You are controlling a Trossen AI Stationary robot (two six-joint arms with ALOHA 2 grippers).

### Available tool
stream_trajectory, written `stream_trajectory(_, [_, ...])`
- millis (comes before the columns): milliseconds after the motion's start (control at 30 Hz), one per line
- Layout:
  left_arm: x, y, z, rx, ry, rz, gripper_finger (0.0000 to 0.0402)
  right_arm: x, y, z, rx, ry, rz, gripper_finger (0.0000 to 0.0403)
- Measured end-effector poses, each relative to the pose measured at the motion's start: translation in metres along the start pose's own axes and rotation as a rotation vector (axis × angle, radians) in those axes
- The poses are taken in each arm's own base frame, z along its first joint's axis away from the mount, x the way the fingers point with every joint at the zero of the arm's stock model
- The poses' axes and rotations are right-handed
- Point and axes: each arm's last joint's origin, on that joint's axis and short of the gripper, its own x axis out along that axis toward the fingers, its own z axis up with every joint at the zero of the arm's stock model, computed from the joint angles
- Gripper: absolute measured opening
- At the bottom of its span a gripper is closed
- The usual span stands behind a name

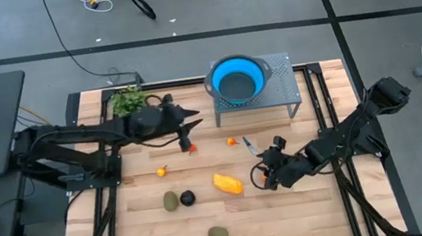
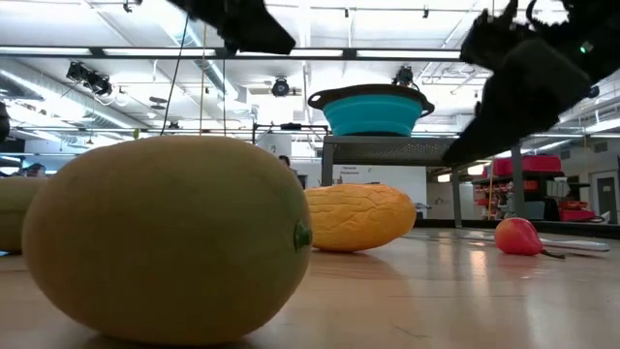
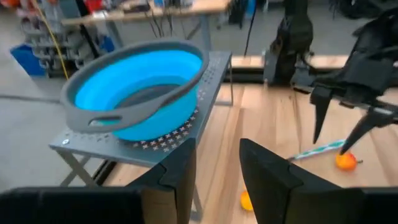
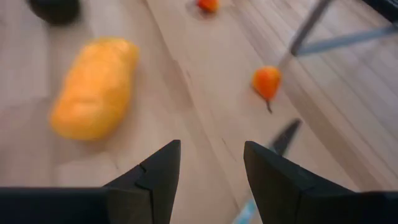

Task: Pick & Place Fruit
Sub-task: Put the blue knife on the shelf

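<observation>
The elongated yellow-orange fruit [image 1: 228, 183] lies on the wooden table, and in the right wrist view the yellow-orange fruit [image 4: 93, 87] is ahead of my fingers. Two olive-green ovals [image 1: 170, 201] [image 1: 218, 234] and a blackish round [image 1: 187, 197] lie nearer the near edge. Tiny orange-red pieces [image 1: 231, 142] [image 1: 161, 171] [image 1: 187, 147] are scattered mid-table. My left gripper [image 1: 195, 119] [image 3: 217, 165] is open and empty, raised and pointing toward the blue bowl. My right gripper [image 1: 262, 167] [image 4: 211, 162] is open and empty, low over the table just right of the yellow-orange fruit.
A blue collapsible bowl [image 1: 237, 79] [image 3: 134, 87] sits on a perforated metal stand [image 1: 282, 91] at the far edge. A leafy green sprig [image 1: 127, 101] lies at the far left. A thin pale striped strip [image 1: 250, 147] [image 3: 317, 151] lies near my right gripper. Bare wood shows at the near right.
</observation>
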Motion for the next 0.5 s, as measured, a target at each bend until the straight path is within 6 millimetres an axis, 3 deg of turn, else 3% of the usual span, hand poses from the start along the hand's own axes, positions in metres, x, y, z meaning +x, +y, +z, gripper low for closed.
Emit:
stream_trajectory(233, [-0.005, 0.004, -0.027, -0.002, -0.198, 0.029, 0.013, 0.007, -0.013, -0.015, 0.046, 0.056, -0.057, 0.0188])
stream_trajectory(400, [-0.004, 0.003, -0.045, 0.012, -0.171, -0.009, 0.013, 0.012, -0.023, -0.037, 0.13, 0.069, -0.073, 0.0188])
stream_trajectory(500, [-0.006, 0.004, -0.042, 0.002, -0.26, 0.002, 0.013, 0.012, -0.027, -0.045, 0.156, 0.082, -0.086, 0.0188])
